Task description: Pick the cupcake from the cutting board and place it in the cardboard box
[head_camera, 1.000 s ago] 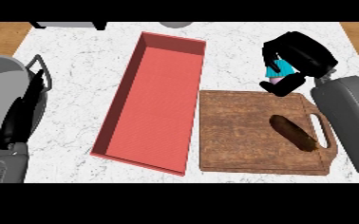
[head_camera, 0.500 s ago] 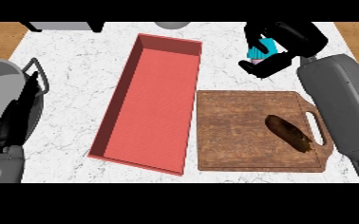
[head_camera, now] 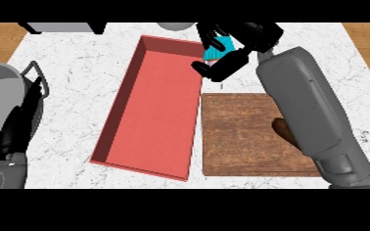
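Marble-patterned white desk [head_camera: 80,63] carries a long red open box [head_camera: 155,110], lying from 12 to 7 o'clock, and a wooden cutting board [head_camera: 239,137] just beside the box's right wall, toward 4 o'clock

Right hand [head_camera: 242,41] sits at 1 o'clock, above the box's upper right corner; its grey forearm crosses the cutting board's right side. Fingers [head_camera: 220,68] curled round a small cupcake [head_camera: 219,49] with a turquoise wrapper; the cupcake is held off the board, over the box's rim, partly hidden by the hand

Dark brown object [head_camera: 283,131] lies on the board at 4 o'clock, mostly covered by the forearm; cannot tell what it is

Left hand [head_camera: 18,127] shows at 8 o'clock by the view's edge, well apart from the box; cannot tell how its fingers stand
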Controlling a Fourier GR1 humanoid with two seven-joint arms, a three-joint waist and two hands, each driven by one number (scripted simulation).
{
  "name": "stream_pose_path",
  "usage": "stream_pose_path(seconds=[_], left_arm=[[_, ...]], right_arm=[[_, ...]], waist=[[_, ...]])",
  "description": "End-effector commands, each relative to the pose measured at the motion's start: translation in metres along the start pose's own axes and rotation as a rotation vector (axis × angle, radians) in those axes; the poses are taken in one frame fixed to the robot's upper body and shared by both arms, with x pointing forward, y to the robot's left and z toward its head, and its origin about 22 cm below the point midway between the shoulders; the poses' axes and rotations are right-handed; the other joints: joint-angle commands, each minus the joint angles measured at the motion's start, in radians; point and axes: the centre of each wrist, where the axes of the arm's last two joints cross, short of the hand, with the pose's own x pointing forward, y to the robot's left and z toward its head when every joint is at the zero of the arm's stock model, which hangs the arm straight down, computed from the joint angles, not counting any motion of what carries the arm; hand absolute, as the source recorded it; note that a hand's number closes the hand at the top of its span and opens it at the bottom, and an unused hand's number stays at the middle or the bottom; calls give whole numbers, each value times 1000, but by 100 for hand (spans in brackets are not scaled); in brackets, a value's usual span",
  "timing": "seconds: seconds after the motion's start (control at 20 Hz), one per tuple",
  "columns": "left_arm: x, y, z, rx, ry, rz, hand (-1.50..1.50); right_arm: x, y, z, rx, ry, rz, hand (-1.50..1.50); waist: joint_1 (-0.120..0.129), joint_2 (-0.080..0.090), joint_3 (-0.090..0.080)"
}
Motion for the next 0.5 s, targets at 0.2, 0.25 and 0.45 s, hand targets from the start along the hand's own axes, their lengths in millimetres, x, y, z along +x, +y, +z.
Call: stream_pose_path(seconds=[0.2,0.25,0.45], left_arm=[[14,-8,-2,4,-18,-6,0],[4,3,-3,-21,-18,8,0],[23,12,2,-27,-34,-1,0]], right_arm=[[39,35,-64,41,87,-155,150],[31,37,-69,44,109,-156,150],[54,53,-88,64,120,-168,150]], waist=[[11,3,0],[17,5,0],[36,2,0]])
